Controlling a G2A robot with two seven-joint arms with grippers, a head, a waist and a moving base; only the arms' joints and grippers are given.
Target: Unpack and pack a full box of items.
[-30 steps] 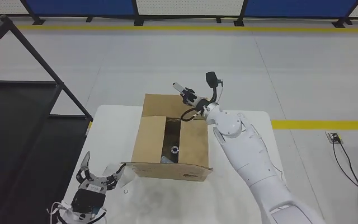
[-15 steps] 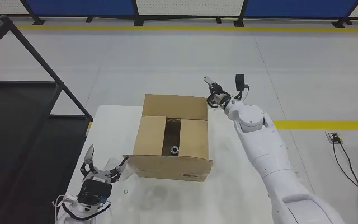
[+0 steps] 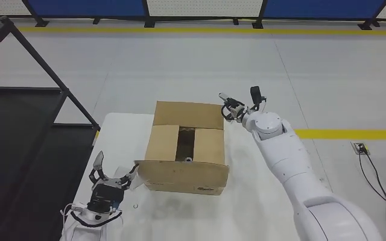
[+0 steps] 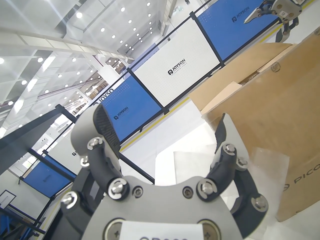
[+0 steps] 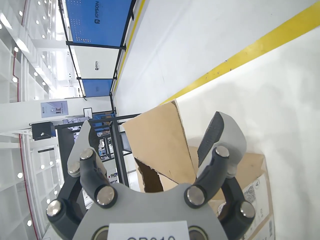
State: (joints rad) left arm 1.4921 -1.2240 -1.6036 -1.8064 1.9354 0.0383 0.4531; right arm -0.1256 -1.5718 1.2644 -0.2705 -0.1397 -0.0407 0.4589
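Swung clear of the flaps [image 3: 160, 144], my right gripper [image 3: 224, 106] hovers open, empty, beside the box [image 3: 181, 178] on the table [image 3: 259, 199], my left gripper [image 3: 115, 171] likewise at its near corner; I'd pinch flap edges squarely.

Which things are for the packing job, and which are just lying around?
For the job: cardboard box, small round thing inside it, left hand, right hand, both open.

Just lying about: clear plastic sheet by the box, black metal frame, yellow floor line.
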